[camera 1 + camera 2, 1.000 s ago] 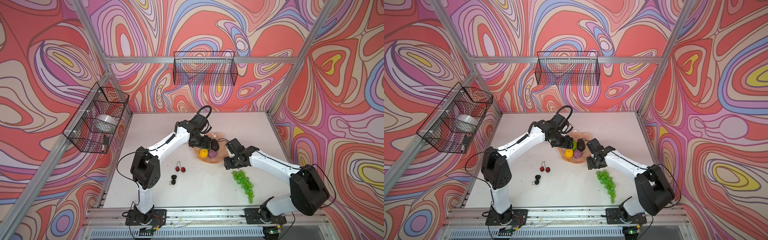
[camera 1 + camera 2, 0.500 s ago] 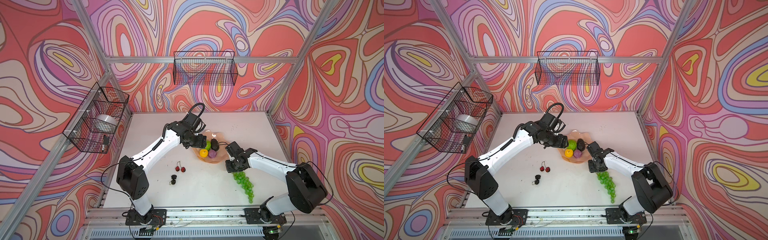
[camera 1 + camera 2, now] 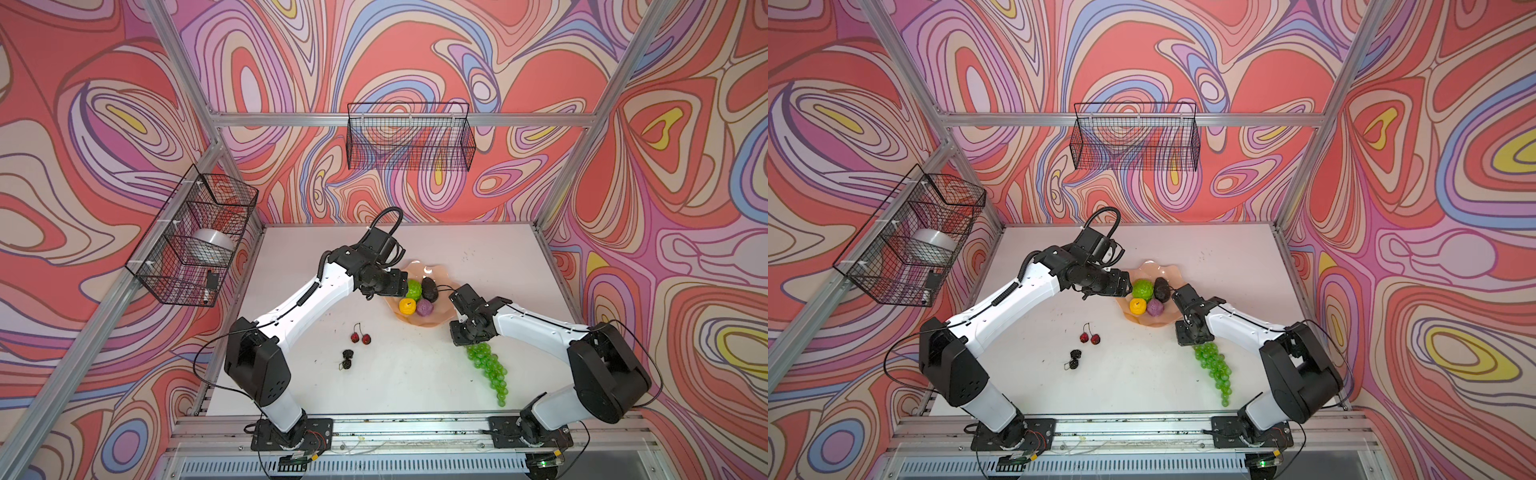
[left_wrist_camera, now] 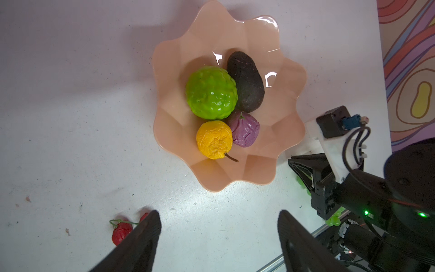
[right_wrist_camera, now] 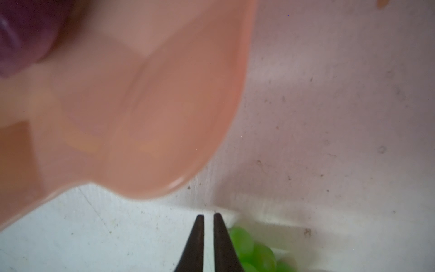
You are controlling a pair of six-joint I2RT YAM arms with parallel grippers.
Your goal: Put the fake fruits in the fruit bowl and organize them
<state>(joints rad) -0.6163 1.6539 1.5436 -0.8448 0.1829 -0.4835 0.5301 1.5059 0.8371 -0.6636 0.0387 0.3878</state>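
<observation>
- My left gripper (image 4: 218, 213) stands wide open with nothing between its jaws. In both top views it hangs over the left edge of the bowl, clear of the fruit inside.
- The wide, shallow, glossy peach-pink fruit bowl (image 4: 289, 77) with the scalloped rim sits on the white table (image 3: 415, 386), between my two arms.
- Four fake fruits lie clustered in the bowl. A bumpy lime-green plastic ball (image 4: 210, 93) touches a dark oval avocado (image 4: 246, 81). A wrinkled yellow fruit (image 4: 214, 140) with a short brown stem lies against a purple bumpy ball (image 4: 244, 129), and both sit right up against the green ball.
- My right gripper (image 5: 208, 215) is closed down to a thin slit. It points at the table just outside the bowl's rim, on the side nearest my right arm.
- The bunch of translucent green plastic grapes (image 3: 488, 368) lies on the table outside the bowl. Its upper end is right under my right gripper and the rest trails toward the front edge.
- In my right wrist view a few grapes show just beside one finger. I cannot tell whether the stem is pinched between the tips.
- A pair of red cherries (image 3: 365, 340) on joined stems lies on the table, left of the bowl and nearer the front, apart from it.
- Two small black berries (image 3: 347, 359) lie just in front of the cherries, near but not touching.
</observation>
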